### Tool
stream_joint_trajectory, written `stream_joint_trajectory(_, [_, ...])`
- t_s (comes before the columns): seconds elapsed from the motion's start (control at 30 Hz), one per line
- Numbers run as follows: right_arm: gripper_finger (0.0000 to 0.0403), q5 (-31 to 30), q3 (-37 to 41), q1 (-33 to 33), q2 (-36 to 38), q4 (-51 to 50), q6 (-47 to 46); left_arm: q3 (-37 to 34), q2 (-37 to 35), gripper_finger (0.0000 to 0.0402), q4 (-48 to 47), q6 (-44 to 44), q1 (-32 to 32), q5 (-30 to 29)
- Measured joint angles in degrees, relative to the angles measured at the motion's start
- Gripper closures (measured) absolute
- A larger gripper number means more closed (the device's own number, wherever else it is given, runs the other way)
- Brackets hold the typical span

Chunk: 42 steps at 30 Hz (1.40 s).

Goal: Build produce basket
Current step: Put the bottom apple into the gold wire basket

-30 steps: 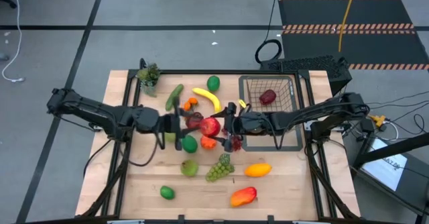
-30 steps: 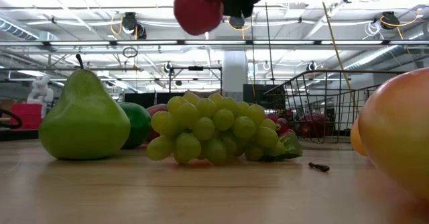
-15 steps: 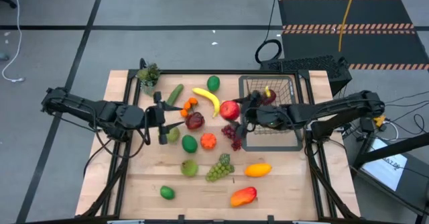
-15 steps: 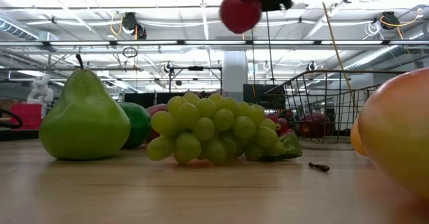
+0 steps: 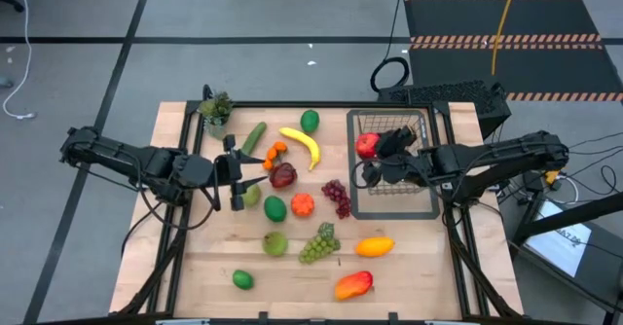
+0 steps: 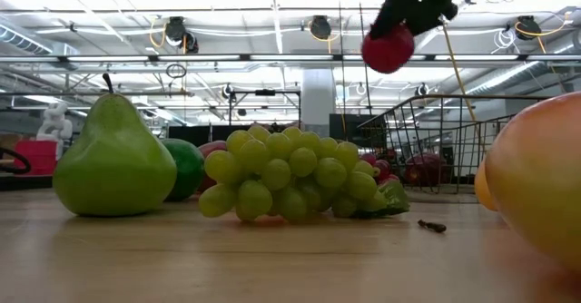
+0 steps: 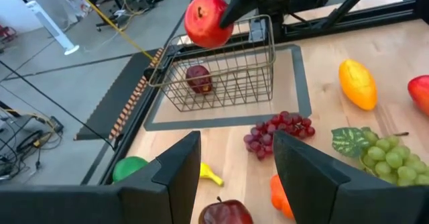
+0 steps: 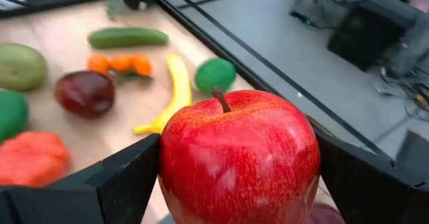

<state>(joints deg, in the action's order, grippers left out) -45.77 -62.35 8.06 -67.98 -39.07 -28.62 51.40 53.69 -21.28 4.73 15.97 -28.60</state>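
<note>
Red apple (image 5: 367,146) now over the basket (image 5: 414,184), pinched in right gripper (image 5: 378,148) jaws; left gripper (image 5: 237,174) jaws spread.

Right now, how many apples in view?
3. Bright red apple in the right gripper above the basket, dark apple inside it, second dark apple on the table. Others may be hidden.

Bright, even overhead ceiling light; blurred foreground fruit, low view.

An apple (image 5: 367,146) is above the left edge of the basket (image 5: 421,130). Another apple (image 7: 198,78) lies inside. Grapes (image 5: 337,197) lie just left of the basket, the banana (image 5: 303,144) farther left.
</note>
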Motion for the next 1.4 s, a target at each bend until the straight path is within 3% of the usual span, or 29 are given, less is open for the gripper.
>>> stream_joint_trajectory(0.3, [0.0034, -0.5, 6.8, -2.4, 0.8, -2.8, -5.5, 0.0, 0.2, 0.0215, 1.3, 0.8, 0.0, 0.0])
stream_joint_trajectory(0.47, [0.0034, 3.2, 11.8, -4.8, 3.6, -1.4, -8.4, 0.0, 0.3, 0.0215, 1.7, 2.8, -0.2, 0.0])
stream_joint_trajectory(0.93, [0.0034, 14.6, 30.0, -12.3, 8.3, 22.4, -3.1, 0.0, 0.3, 0.0215, 6.9, 6.2, -0.3, 0.0])
stream_joint_trajectory(1.17, [0.0033, 16.2, 32.2, -15.1, 8.3, 24.6, -2.8, 0.0, 0.3, 0.0215, 7.9, 6.1, -0.3, 0.1])
stream_joint_trajectory(1.4, [0.0006, 17.4, 32.2, -15.1, 8.3, 24.7, -1.5, 0.0, 0.3, 0.0215, 7.4, 5.7, -0.3, 0.2])
